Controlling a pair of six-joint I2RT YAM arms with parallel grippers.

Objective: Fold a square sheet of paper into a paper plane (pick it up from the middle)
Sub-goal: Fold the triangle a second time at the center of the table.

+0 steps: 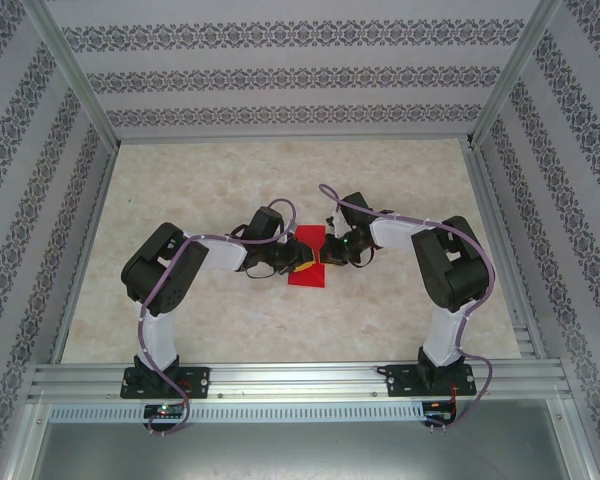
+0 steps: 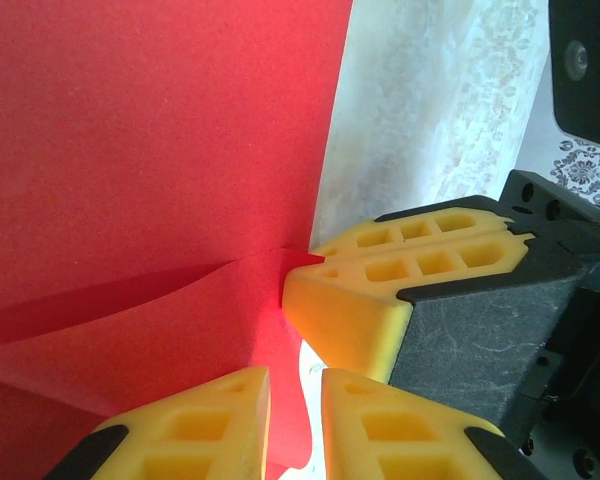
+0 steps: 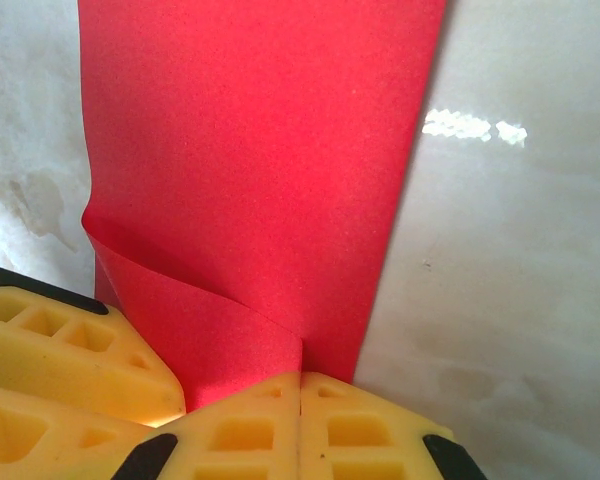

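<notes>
We judged the folding barely started: the red sheet of paper (image 1: 307, 264) lay mid-tabletop (image 1: 230, 180), one edge pinched in our closed right claw (image 3: 300, 400), our left claw (image 2: 295, 430) straddling a raised flap, grip unclear.

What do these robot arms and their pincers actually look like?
The left arm and right arm have white links, bulky black joints and looping lilac cables. Their fingers are yellow wedges with rectangular pockets, capped black.
</notes>
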